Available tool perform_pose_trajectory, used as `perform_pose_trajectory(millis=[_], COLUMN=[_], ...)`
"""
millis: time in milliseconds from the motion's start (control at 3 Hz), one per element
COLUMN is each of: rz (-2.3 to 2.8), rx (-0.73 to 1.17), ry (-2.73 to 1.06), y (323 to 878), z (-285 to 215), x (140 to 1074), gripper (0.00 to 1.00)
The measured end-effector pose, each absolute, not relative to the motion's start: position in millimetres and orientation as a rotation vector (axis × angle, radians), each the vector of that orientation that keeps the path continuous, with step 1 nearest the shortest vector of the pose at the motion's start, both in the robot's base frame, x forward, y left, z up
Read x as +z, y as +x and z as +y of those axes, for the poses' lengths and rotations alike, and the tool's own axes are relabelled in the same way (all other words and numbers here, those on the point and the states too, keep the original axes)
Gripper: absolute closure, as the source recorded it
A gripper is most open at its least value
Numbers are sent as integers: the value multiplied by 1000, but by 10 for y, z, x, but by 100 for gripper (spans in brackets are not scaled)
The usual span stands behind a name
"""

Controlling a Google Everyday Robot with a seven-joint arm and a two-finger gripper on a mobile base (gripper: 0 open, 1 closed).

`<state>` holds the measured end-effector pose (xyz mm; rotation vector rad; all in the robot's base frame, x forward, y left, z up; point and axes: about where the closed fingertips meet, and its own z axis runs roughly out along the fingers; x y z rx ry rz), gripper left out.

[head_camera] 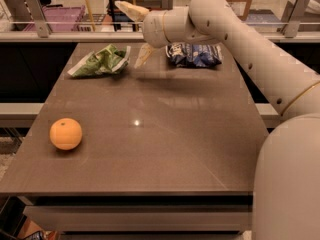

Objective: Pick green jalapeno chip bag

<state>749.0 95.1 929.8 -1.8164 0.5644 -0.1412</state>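
Note:
The green jalapeno chip bag (pixel 101 61) lies crumpled at the far left of the brown table (pixel 150 134), light green with white edges. My gripper (pixel 134 33) is open, held above the table just right of the bag. One pale finger (pixel 129 9) points up and left, the other finger (pixel 143 55) points down close to the bag's right edge. It holds nothing.
A dark blue chip bag (pixel 194 54) lies at the far right of the table, behind my arm. An orange (pixel 65 133) sits near the front left. A railing and a purple crate (pixel 62 17) stand beyond the far edge.

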Motion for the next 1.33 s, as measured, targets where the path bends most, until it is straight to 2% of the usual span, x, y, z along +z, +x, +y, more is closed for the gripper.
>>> perform_pose_trajectory(millis=[1333], rz=[693], rx=[1], ry=[-1988], y=[7228], z=[1134], x=[8877], gripper=[0])
